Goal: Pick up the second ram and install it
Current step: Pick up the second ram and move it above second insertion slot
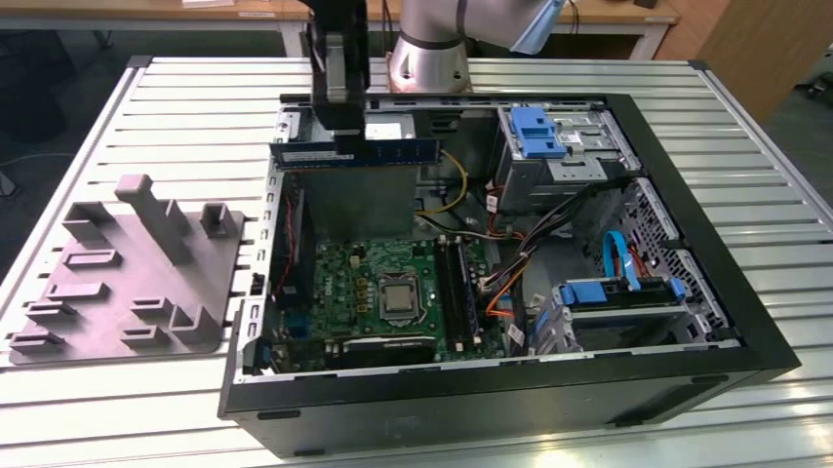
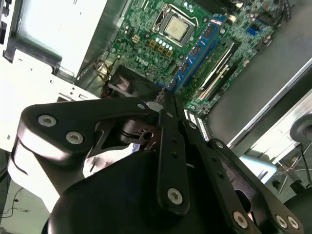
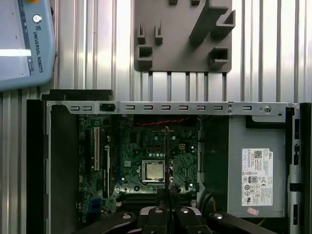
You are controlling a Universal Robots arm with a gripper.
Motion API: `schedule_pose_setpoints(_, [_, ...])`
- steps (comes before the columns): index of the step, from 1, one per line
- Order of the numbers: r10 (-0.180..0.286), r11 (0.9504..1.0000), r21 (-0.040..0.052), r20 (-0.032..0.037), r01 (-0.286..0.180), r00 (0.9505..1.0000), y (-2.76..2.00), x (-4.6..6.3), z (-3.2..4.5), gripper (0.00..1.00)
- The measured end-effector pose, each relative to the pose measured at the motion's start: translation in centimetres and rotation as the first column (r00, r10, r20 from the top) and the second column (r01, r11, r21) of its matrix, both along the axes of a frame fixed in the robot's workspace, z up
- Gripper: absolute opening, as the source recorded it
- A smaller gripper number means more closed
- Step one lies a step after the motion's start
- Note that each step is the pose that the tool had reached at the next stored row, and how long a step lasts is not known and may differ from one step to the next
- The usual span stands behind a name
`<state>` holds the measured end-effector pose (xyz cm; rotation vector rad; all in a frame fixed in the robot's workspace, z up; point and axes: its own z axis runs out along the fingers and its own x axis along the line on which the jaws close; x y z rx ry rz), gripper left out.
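In the exterior view, the black claw (image 1: 345,138) hangs over the open steel case (image 1: 521,400), toward eleven o'clock from the green motherboard (image 1: 390,283). It pinches the second ram (image 1: 384,153), a long flat stick held level above the case. A matte grey holder block (image 1: 124,268) lies at nine o'clock on the ribbed table (image 1: 735,136).

In the second wrist view, the claw's (image 2: 166,100) glossy links press together on the second ram's (image 2: 195,56) blue edge.

In the first wrist view, the second ram (image 3: 167,156) is a thin line nipped by the claw (image 3: 168,197).

Ram (image 1: 354,152) over case (image 1: 495,400), holder block (image 1: 124,268) beside
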<state>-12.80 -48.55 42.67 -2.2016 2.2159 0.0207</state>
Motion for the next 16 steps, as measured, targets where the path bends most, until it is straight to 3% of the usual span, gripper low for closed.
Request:
schedule_pose_setpoints(11, [0.000,1.0000,0.0000,-0.0010,0.000,1.0000,0.00,3.7,-0.03,0.12])
schedule_pose_setpoints(16, [0.000,1.0000,0.0000,-0.0018,0.000,1.0000,0.00,4.6,-0.66,0.12])
